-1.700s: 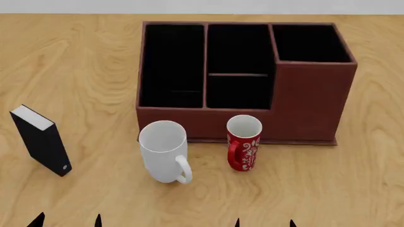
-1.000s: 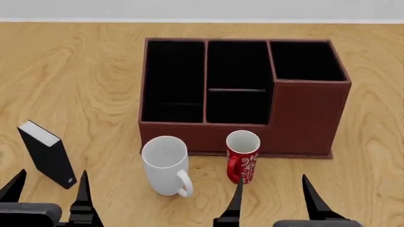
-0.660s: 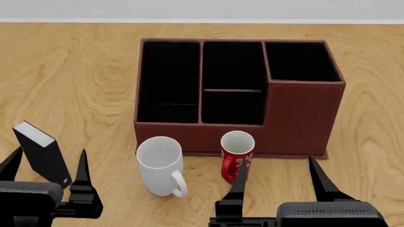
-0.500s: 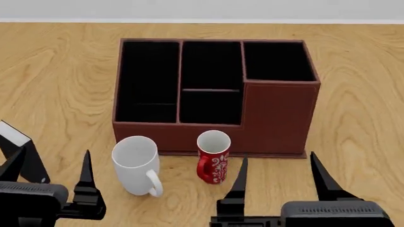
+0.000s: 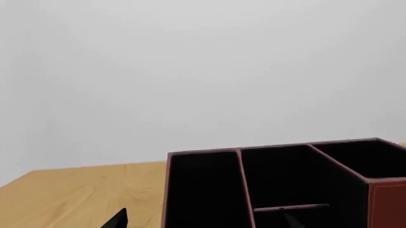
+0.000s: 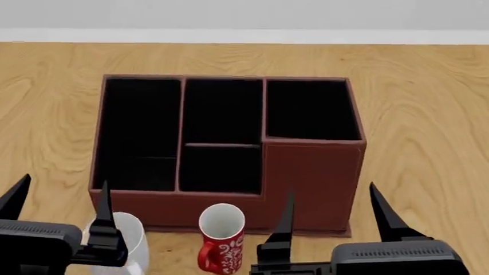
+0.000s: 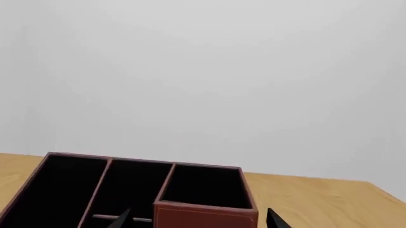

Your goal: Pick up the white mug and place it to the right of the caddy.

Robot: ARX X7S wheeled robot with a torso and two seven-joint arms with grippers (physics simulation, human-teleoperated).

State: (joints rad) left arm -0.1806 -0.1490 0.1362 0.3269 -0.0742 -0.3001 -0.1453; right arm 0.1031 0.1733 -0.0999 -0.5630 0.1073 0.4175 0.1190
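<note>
Approach step, nothing grasped. Mug (image 6: 131,247) sits on desk (image 6: 428,114) before caddy (image 6: 313,177), partly behind left gripper (image 6: 59,200). Both grippers' fingers spread, empty (right gripper (image 6: 330,206) nearer the red mug (image 6: 221,240)). Next: centre on mug, descend

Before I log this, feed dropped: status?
Left tool and right tool open, empty. Glossy white mug untouched before reddish-brown caddy. Floral red mug beside it.
</note>
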